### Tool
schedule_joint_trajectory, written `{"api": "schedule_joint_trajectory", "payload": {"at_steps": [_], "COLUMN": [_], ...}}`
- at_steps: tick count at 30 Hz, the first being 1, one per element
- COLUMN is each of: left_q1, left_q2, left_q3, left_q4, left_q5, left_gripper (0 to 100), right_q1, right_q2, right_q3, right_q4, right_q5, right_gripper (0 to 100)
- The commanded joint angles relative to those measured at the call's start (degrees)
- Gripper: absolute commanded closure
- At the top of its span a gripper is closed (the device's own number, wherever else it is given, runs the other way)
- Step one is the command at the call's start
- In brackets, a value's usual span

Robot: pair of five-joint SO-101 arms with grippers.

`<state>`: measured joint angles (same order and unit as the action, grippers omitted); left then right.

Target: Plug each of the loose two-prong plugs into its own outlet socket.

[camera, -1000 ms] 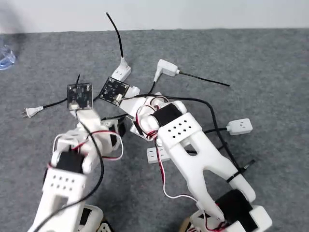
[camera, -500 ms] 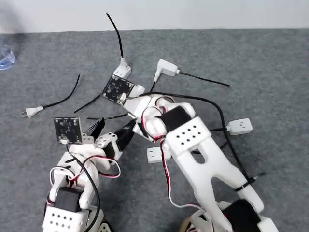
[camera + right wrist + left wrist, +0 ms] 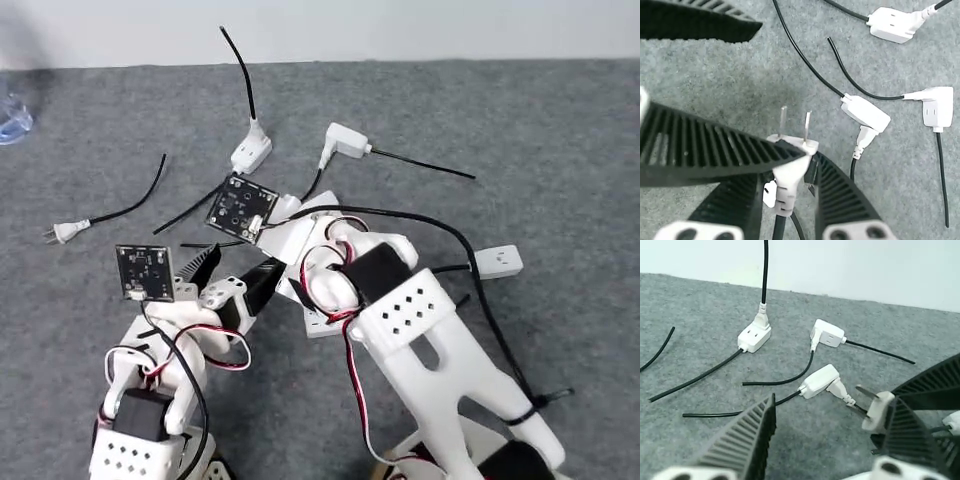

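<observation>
Loose plug (image 3: 787,180) pinched in right hand (image 3: 790,162) (prongs outward); left hand (image 3: 832,402) spread.

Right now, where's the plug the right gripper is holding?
In the right wrist view the plug sits clamped in the right gripper, prongs pointing outward, over the grey mat. It is right beside one fingertip of the open left gripper.
</observation>
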<state>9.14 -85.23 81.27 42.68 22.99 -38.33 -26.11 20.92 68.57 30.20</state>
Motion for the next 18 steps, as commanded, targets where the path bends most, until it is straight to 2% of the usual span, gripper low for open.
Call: {"api": "schedule_joint_trajectory", "payload": {"at_steps": [1, 14, 18], "left_q1": [0.18, 0.18, 0.18], "left_q2": [0.0, -0.26, -0.26], "left_q3": [-0.22, -0.22, -0.22], "left_q4": [0.35, 0.35, 0.35], "left_q5": [-0.7, -0.7, -0.7], "left_gripper": [67, 67, 67], "right_q1": [0.92, 1.63, -0.48], "right_q2": [-3.3, -7.34, -10.07], "right_q3": [-0.7, -0.79, -0.62], "right_q4": [0.66, 2.42, 4.62], "right_q5": [-0.18, -0.62, -0.62], "right_gripper": [99.0, 99.0, 99.0]}}
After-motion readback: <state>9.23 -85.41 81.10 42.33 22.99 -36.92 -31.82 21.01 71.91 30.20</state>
